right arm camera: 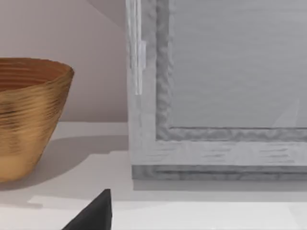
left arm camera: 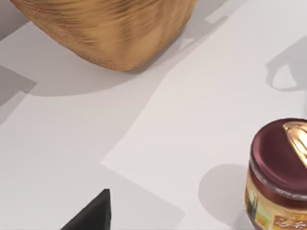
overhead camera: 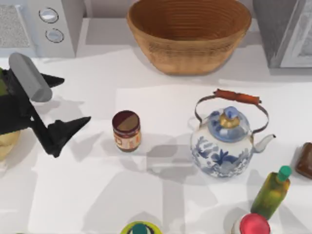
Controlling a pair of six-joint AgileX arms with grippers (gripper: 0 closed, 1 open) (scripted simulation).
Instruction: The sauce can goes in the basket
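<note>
The small cylindrical sauce can with the maroon lid is standing upright on the white table, with the large round woven wicker basket sitting well behind it and to its right. The blue-and-white porcelain teapot is standing to the can's right, apart from it, and the left arm's black two-finger gripper is hovering to the can's left, fingers spread.

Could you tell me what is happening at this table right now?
The left gripper hangs open at the table's left, just beside the sauce can, not yet touching it. The can stands upright near the middle, beside the teapot. The basket waits at the far edge with nothing visible inside. So the pick-up has not happened.
</note>
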